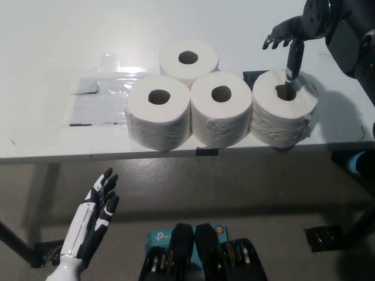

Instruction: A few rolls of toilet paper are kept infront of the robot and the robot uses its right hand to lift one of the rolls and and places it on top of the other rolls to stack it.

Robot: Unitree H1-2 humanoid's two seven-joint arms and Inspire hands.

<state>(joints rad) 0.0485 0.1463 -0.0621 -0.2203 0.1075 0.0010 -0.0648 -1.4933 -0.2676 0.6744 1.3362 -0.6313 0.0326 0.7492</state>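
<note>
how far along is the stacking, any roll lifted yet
Nothing is stacked: all four rolls sit on the table. In hand: the right hand is over the rightmost roll, one finger pointing down at its core hole, other fingers spread; no grip shows. Left: grasp it, lift it, set it on the other rolls. The left hand rests open below the table edge.

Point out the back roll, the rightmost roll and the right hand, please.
back roll (188, 58): head view, on its top face beside the core hole.
rightmost roll (270, 98): head view, on its top face left of the core.
right hand (291, 36): head view, on the black hand above that roll.
</note>
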